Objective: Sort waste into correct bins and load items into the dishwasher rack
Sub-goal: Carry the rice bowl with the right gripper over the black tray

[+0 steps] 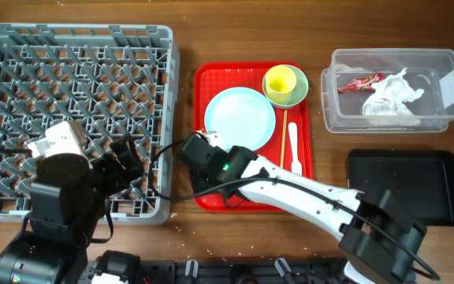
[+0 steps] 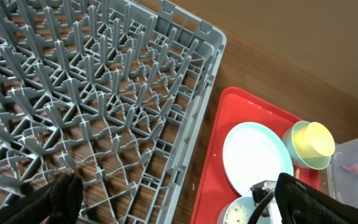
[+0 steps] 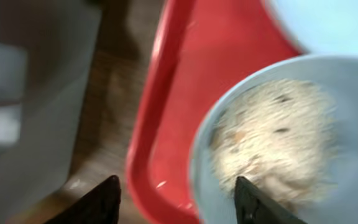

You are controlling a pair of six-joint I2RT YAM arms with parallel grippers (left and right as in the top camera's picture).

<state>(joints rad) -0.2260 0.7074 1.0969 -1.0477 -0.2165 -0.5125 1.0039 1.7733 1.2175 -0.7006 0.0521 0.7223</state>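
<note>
overhead: right end effector sits low over the near left corner of the red tray, just beside the pale blue plate; what lies under it is hidden here. left end effector hangs over the dishwasher rack, near its front wall, released and carrying nothing

left wrist: the left jaws stand wide above the rack lattice. the whitish bowl shows at the tray's near end, just beside the plate, with the right arm's wrist directly above it

right wrist: view blurred. the bowl rim stands between the two fingers, one outside over the tray, the other over the rice scraps. jaws parted; no pad seen touching the rim, so nothing grasped yet

assessment: step in hand is judged to be pinching the bowl by its rim for emptying. recommend seating the rim deep between the pads before clenching, then lifting level and clear of the plate, so no scraps spill
</note>
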